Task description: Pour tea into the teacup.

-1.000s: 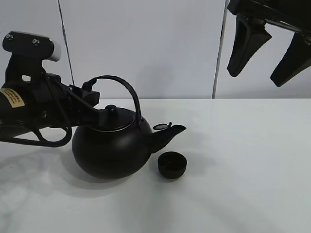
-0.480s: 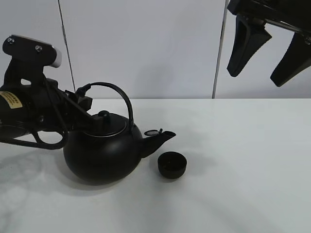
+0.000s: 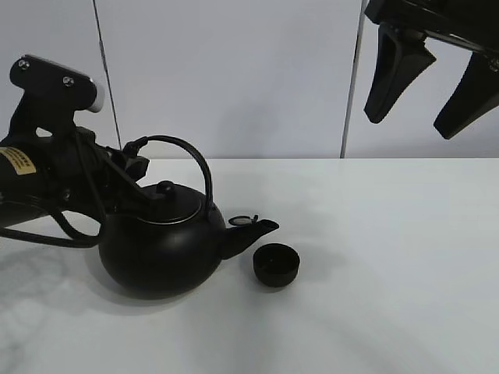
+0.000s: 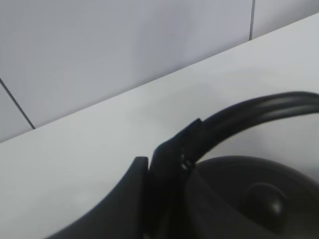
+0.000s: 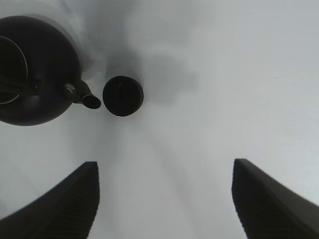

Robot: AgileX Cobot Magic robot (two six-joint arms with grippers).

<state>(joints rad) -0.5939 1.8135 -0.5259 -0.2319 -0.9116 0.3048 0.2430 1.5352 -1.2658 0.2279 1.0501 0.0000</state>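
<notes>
A big round black kettle [image 3: 160,245] stands roughly upright on the left of the white table, and I cannot tell whether its base touches. My left gripper [image 3: 136,156] is shut on the left end of its arched handle [image 3: 191,156]; the left wrist view shows the gripper [image 4: 169,164] clamped on the handle [image 4: 259,107] above the lid knob [image 4: 264,199]. The spout [image 3: 261,228] points right, just short of the teacup [image 3: 275,265], a small black cup on the table. My right gripper [image 3: 409,125] hangs open high at the top right. From above, the right gripper [image 5: 165,167] sees the teacup [image 5: 122,95] beside the kettle [image 5: 35,69].
The white table [image 3: 390,257] runs right and forward of the cup. A pale panelled wall [image 3: 257,78] rises behind its far edge. The left arm's body and cables [image 3: 47,179] crowd the left side of the kettle.
The kettle has moved left and levelled out with the left gripper still on its handle. Its spout has drawn back and dropped beside the cup. The right arm has not moved.
</notes>
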